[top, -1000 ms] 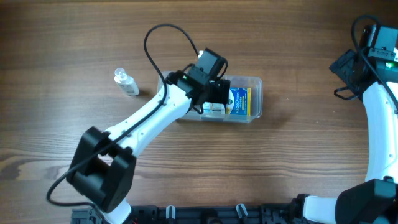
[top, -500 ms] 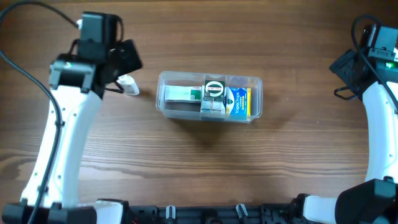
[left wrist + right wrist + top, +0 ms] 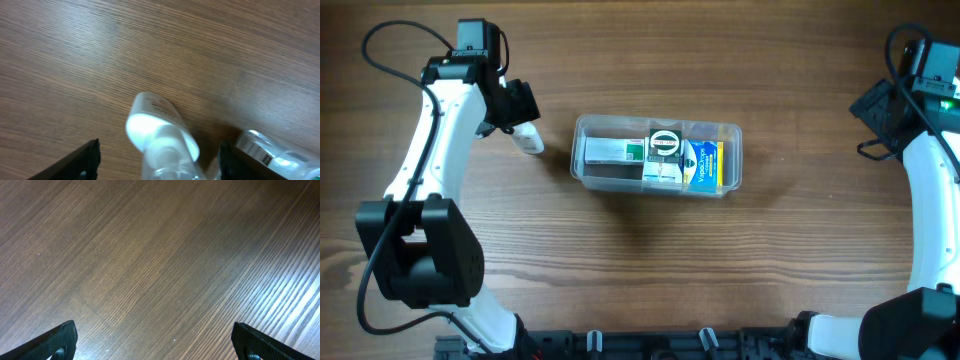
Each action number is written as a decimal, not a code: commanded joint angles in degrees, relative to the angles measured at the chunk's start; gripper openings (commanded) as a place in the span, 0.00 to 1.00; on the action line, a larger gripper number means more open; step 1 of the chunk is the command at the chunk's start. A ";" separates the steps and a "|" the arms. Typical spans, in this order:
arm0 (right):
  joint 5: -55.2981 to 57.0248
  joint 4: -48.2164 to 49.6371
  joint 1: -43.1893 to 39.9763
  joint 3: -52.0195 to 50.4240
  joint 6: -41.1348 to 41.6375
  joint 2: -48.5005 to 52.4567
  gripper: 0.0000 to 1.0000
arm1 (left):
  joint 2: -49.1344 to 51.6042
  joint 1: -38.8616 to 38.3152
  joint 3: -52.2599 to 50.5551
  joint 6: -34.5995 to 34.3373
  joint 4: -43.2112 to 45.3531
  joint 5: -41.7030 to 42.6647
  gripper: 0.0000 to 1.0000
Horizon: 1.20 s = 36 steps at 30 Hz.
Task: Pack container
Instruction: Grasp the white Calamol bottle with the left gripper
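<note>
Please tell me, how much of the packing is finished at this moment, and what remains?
Done: the container holds a white and green box, a blue and yellow packet and a dark-green-and-white box with a round logo. In hand: the open left tool straddles a small clear bottle standing on the table beside the container, not gripped yet. Left: packing that bottle. The right tool hangs open over the table.

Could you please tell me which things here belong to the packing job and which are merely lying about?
Job: clear rectangular plastic container; white-and-green box inside; small clear bottle beside it; left fingers, open over the bottle.
Idle: right fingers, open over the brown wooden table.
</note>
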 commanded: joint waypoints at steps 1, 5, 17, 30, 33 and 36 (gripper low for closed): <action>-0.52 0.15 0.04 0.22 1.09 0.44 1.00 | 0.15 0.31 -0.04 1.60 -0.13 2.29 0.58; -0.52 0.15 0.04 0.22 1.07 0.44 1.00 | 0.15 0.31 -0.04 1.57 -1.44 2.29 0.42; -0.55 0.15 0.04 0.22 1.09 0.44 1.00 | -9.01 0.20 -0.04 2.47 -5.68 -1.40 0.08; -0.55 0.15 0.04 0.22 1.09 0.44 1.00 | -34.84 -17.70 -0.04 0.42 -14.80 -1.77 0.04; -0.55 0.15 0.04 0.22 1.09 0.44 1.00 | -34.34 -24.85 -0.07 -0.42 -14.91 -1.81 0.04; -0.52 0.15 0.04 0.22 1.09 0.44 1.00 | -30.77 -30.77 -0.07 -0.37 -14.73 -2.34 0.04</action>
